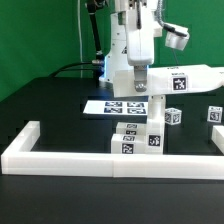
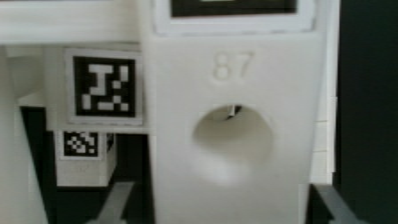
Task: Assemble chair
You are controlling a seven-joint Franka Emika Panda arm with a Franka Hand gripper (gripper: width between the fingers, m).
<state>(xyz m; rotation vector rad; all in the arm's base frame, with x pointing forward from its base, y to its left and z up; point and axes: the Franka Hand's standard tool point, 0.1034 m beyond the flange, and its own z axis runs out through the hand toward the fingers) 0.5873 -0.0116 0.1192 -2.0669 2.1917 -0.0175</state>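
Gripper (image 1: 139, 94) clamped tight on the long horizontal chair part (image 2: 267, 95)

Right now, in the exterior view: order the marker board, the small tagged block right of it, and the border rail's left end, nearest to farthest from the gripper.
From the gripper, shut on a chair slab:
1. Marker board, just below.
2. Tagged block, toward the exterior view's right.
3. Border rail, left end, far off.

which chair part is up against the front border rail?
The three-tag block at front centre, sitting right against the border rail; the two small blocks toward the exterior view's right stand clear.
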